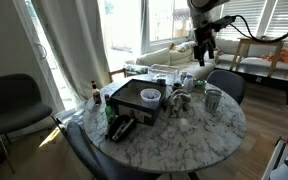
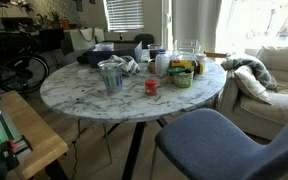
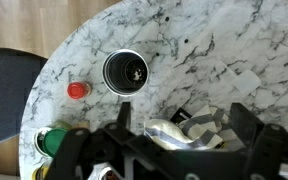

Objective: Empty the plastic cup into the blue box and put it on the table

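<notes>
The plastic cup stands in the blue box on the far side of the round marble table in an exterior view. The box also shows as a dark shape at the table's back in an exterior view. My gripper hangs high above the table's edge, well away from the cup and box. In the wrist view the gripper is open and empty, with a striped cloth on the table far below it. Cup and box are out of the wrist view.
A grey metal cup stands near the table edge, with a small red item beside it. A green bowl, a glass pitcher, a black gadget and chairs surround.
</notes>
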`<state>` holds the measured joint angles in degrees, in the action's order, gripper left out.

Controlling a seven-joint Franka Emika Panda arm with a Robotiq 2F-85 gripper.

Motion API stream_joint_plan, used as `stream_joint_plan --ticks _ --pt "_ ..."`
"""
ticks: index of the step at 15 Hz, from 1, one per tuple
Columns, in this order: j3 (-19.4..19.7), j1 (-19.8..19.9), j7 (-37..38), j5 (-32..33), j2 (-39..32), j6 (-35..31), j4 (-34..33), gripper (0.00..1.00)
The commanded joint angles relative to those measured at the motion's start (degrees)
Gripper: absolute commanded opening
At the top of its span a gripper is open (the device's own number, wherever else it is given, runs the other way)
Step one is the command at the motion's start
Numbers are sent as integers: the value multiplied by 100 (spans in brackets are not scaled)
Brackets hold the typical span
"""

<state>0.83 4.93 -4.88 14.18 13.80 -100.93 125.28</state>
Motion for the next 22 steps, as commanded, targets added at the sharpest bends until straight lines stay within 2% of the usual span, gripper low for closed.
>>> stream_joint_plan --ticks 1,9,15,18,19,22 --pt "-81 -199 39 94 -155 240 -260 100" --pt "-748 -974 -108 -219 -1121 968 -1388 100" --pt "-1004 -1301 -246 -94 -2196 583 -2079 100" --pt "-1025 -1353 -730 -28 -2610 219 -2313 100" --pt "-998 -1360 -428 -97 -2286 302 -2046 100" --pt "-998 -1365 -620 -91 -2566 240 -2240 100"
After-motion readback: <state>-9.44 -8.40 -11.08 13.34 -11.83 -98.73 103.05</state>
